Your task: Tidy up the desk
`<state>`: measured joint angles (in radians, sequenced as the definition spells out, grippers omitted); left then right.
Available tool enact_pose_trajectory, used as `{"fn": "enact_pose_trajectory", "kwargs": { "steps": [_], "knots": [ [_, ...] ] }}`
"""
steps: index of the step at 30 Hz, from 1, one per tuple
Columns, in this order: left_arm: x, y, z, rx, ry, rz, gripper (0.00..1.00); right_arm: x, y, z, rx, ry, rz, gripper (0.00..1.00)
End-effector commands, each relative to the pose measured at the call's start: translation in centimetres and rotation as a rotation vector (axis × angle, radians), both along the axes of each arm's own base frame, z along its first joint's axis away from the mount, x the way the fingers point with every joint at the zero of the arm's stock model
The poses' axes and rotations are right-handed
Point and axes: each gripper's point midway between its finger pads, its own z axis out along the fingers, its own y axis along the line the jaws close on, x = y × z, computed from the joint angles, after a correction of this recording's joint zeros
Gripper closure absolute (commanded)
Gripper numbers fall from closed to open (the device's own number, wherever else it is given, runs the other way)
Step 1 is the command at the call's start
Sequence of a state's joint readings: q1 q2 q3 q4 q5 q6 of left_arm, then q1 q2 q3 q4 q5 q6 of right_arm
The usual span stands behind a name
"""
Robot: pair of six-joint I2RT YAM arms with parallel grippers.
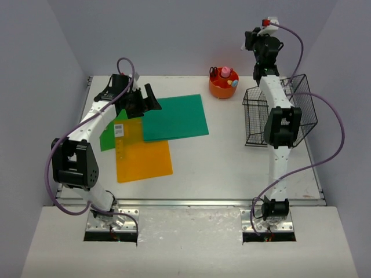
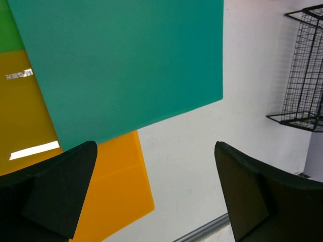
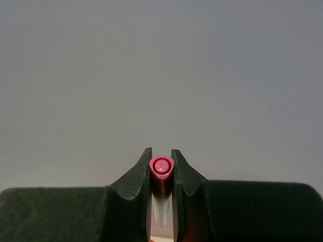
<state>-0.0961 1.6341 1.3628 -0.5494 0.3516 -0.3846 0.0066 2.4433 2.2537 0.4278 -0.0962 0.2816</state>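
Hovering over the left half of the desk [image 1: 232,156], the left gripper [image 1: 148,103] had its fingers released and spread wide, with nothing between them. In its wrist view the two dark fingertips [image 2: 70,181] framed a bare patch of white tabletop, the near corner of a teal sheet [image 1: 177,116] and the right edge of an orange sheet [image 1: 145,159]. The teal sheet lay flat, left of centre, its near-left part overlapping the orange sheet. The orange sheet sat nearer the front and in turn covered part of a light green sheet [image 1: 110,136] at the far left. A small white label [image 1: 119,128] showed on the stack near the green sheet's edge.

The right arm reached high at the far right, close to the back wall. Its gripper [image 3: 161,151] was clenched on a pen with a pink cap [image 3: 161,166], the cap end poking out between the fingertips and only plain grey wall beyond.

The desk itself filled the enclosure between the pale walls, its metal rail [image 1: 191,202] running along the near edge just beyond the arm bases. An orange cup [image 1: 223,87] holding several small items stood at the far centre. A black wire basket [image 1: 255,116] stood on the right side, partly hidden behind the right arm.
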Motion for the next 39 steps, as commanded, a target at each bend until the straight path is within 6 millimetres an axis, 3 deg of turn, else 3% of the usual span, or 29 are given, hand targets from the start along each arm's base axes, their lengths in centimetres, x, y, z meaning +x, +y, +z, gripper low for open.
{"fn": "enact_pose_trajectory", "kwargs": {
  "steps": [1, 3, 6, 14, 30, 35, 37, 39],
  "knots": [
    [1.2, 2.2, 1.5, 0.075, -0.075, 0.026, 0.00, 0.6, 0.8, 0.3, 0.069, -0.003, 0.007, 1.00],
    [1.2, 2.5, 1.3, 0.092, -0.076, 0.028, 0.00, 0.9, 0.3, -2.1, 0.053, 0.016, -0.015, 1.00],
    [1.2, 2.7, 0.9, 0.103, -0.067, 0.030, 0.00, 0.9, 0.2, -3.9, 0.047, 0.037, -0.019, 1.00],
    [1.6, 2.8, 0.0, 0.108, -0.049, 0.034, 0.00, 0.9, 1.0, -7.5, 0.051, 0.105, 0.015, 1.00],
    [0.8, 2.8, -0.3, 0.104, -0.032, 0.034, 0.00, 1.5, 2.5, -11.3, -0.012, 0.142, 0.031, 0.97],
    [0.6, 2.8, -0.4, 0.103, -0.028, 0.033, 0.00, 1.5, 3.2, -11.8, -0.016, 0.147, 0.045, 0.88],
    [0.6, 2.8, -0.3, 0.105, -0.031, 0.033, 0.00, 1.4, 3.5, -11.6, -0.017, 0.143, 0.058, 0.68],
    [0.5, 2.8, -0.2, 0.106, -0.033, 0.034, 0.00, 1.2, 3.8, -11.3, -0.016, 0.139, 0.069, 0.56]
  ]
}}
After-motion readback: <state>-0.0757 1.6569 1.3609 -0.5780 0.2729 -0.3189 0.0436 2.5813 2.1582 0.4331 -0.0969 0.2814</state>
